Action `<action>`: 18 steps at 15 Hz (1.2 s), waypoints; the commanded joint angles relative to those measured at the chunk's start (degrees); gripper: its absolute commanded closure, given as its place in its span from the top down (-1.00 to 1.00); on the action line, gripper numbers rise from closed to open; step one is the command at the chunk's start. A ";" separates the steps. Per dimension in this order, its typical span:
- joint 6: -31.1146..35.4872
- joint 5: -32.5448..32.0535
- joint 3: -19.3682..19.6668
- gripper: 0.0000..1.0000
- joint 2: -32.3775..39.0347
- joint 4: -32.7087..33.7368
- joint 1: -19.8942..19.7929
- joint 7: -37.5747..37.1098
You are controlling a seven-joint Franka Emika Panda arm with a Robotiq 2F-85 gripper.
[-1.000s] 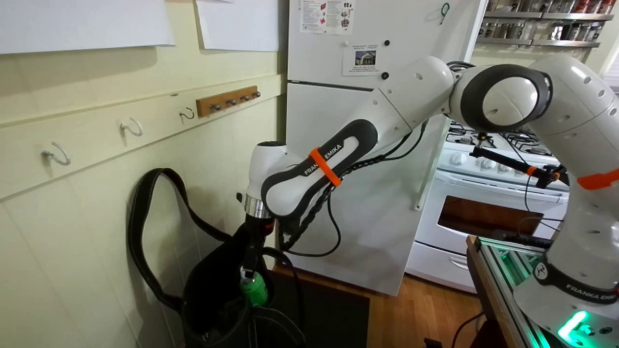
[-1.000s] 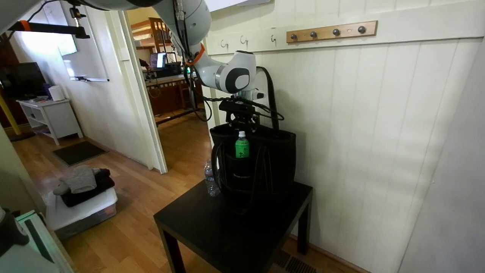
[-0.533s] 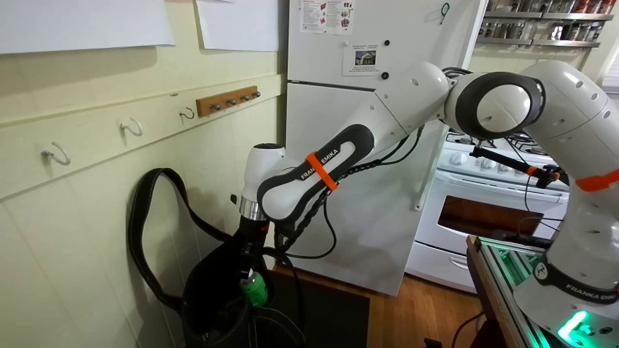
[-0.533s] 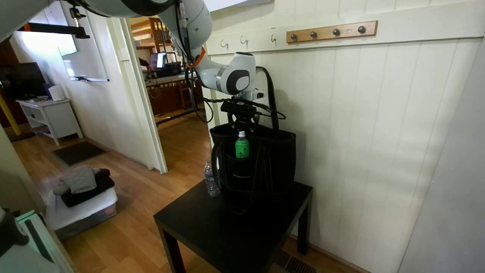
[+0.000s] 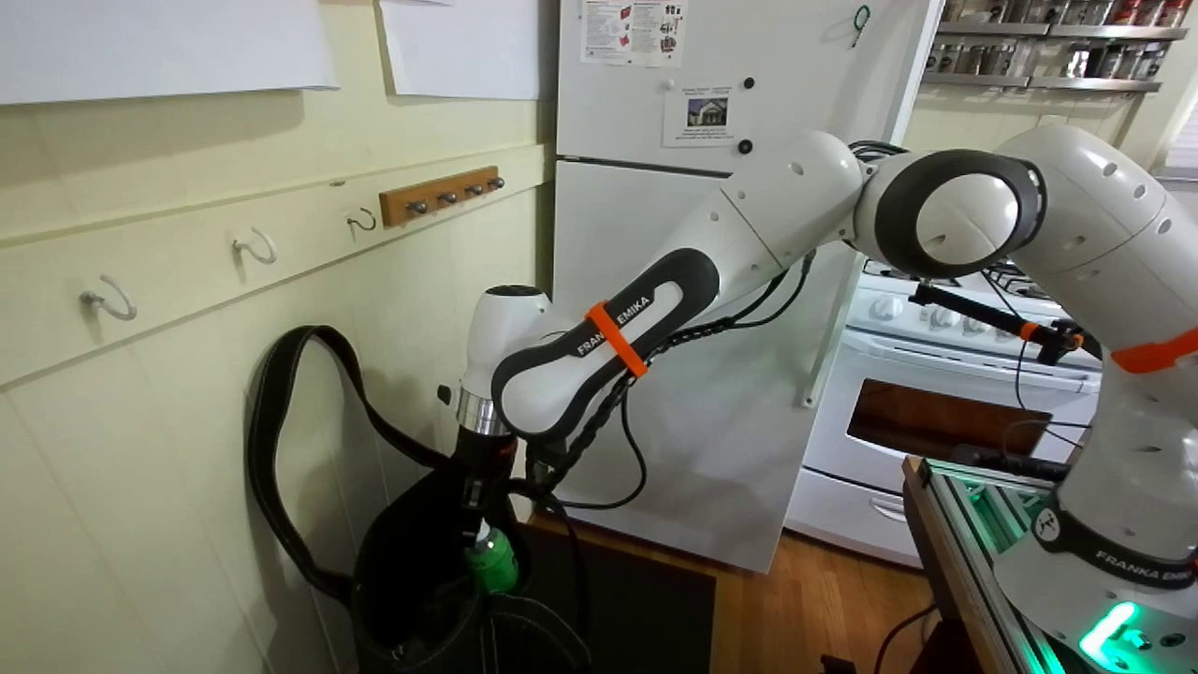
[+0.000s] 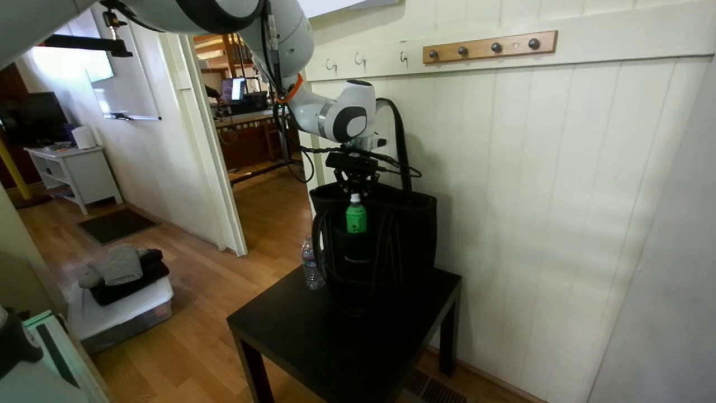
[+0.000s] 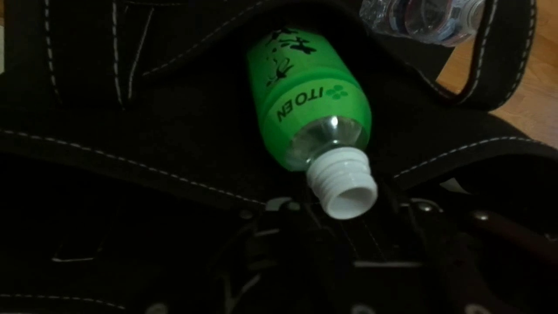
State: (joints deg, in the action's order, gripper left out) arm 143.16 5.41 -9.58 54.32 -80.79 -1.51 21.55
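Gripper (image 6: 358, 190) at the neck of a green bottle (image 6: 356, 219) in the outer pocket (image 6: 357, 247) of a bag (image 6: 418, 238); the jaws do not pinch it, though from here I cannot tell whether they are closing. The bag stands along the tabletop's (image 6: 330, 341) edge beside the wall (image 6: 520, 168), a clear bottle (image 6: 311, 267) near one corner.

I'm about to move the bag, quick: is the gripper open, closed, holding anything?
Gripper: half open, whether closing cannot be told; it is at the top of the green bottle, not holding it.
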 commanded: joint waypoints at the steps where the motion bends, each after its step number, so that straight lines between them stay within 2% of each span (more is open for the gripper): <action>1: -0.35 -1.57 -0.09 -0.74 0.09 0.83 -0.48 0.46; 8: -0.79 -2.45 0.88 -0.79 -1.94 0.11 -0.75 -0.21; 9: -1.57 -2.65 1.03 0.21 -1.91 0.20 -0.61 -0.24; 10: -2.15 -2.44 0.68 0.25 -1.87 0.25 -0.83 0.10; 14: -5.87 -2.90 0.85 0.77 -1.52 0.80 -0.64 0.29; 15: -6.67 -3.02 0.81 0.53 -1.46 0.93 -0.63 0.50; 16: -7.15 -3.28 0.98 0.37 -1.45 0.99 -0.49 0.45; 17: -7.49 -3.47 0.99 0.06 -1.42 1.06 -0.46 0.57; 18: -7.45 -3.78 1.20 -0.11 -1.42 1.07 -0.31 0.51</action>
State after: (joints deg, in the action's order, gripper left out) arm 137.91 3.11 -8.67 53.03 -80.16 -2.07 21.83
